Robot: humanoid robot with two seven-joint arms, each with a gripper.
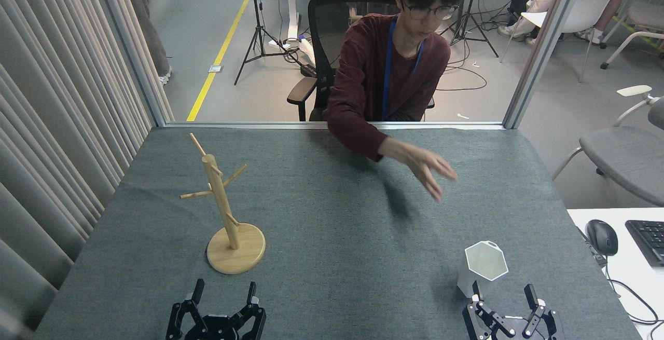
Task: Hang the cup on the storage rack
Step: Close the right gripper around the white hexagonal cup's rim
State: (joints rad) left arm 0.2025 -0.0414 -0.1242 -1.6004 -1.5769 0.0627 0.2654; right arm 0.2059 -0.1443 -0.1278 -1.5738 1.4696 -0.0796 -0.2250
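One cup, one rack, two grippers, and one person reaching in over the table.

From my seat I count a single white cup (484,267) standing upright on the grey table (332,215), near edge on the right side, its six-sided rim facing up, and one wooden rack (228,215) standing well apart from it on the left, with several thin pegs I can make out. My left gripper (224,293) sits low at the bottom edge just in front of the rack's round base, jaws spread wide and holding nothing. My right gripper (504,293) is just beside the cup, its near finger well above the cup's base, jaws also wide and empty. The person's hand (428,171) hangs over the middle of the table, fingers stretched out and pointing down-right, arm extended from across the far edge.
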